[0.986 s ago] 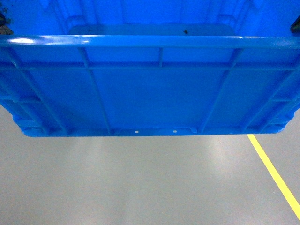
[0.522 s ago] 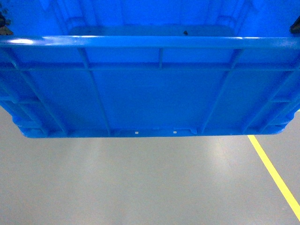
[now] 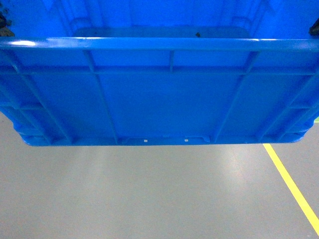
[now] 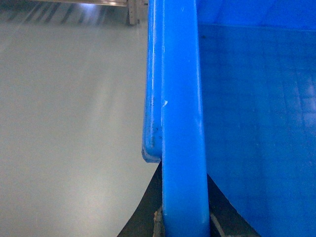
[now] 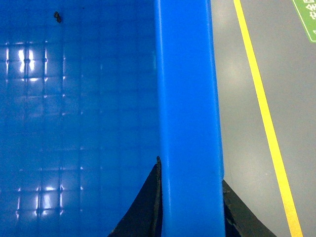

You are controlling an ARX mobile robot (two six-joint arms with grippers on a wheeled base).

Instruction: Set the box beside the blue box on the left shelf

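Box [image 3: 159, 99], a large blue plastic crate, is held up off the ground and fills the upper half of the head view. Its ribbed outer wall faces the camera, with the thick top rim running across above it and part of the inside visible beyond. Grey floor [image 3: 149, 194] is seen below the crate, and a yellow line [image 3: 291, 186] is painted on it at the lower right.

In the left wrist view, the crate's left rim [image 4: 180, 123] runs up the middle of the frame. The left gripper [image 4: 182, 217] is clamped on this rim, one dark finger [image 4: 145, 212] on the outer side and one on the inner side.

In the right wrist view, the right rim [image 5: 190, 108] is gripped likewise by the right gripper [image 5: 190, 212], with a dark finger [image 5: 145, 207] inside the crate and another outside. The crate's gridded bottom is seen to the left, with a small dark speck [image 5: 57, 17] on it. A green floor marking [image 5: 307, 17] is seen at the top right corner.
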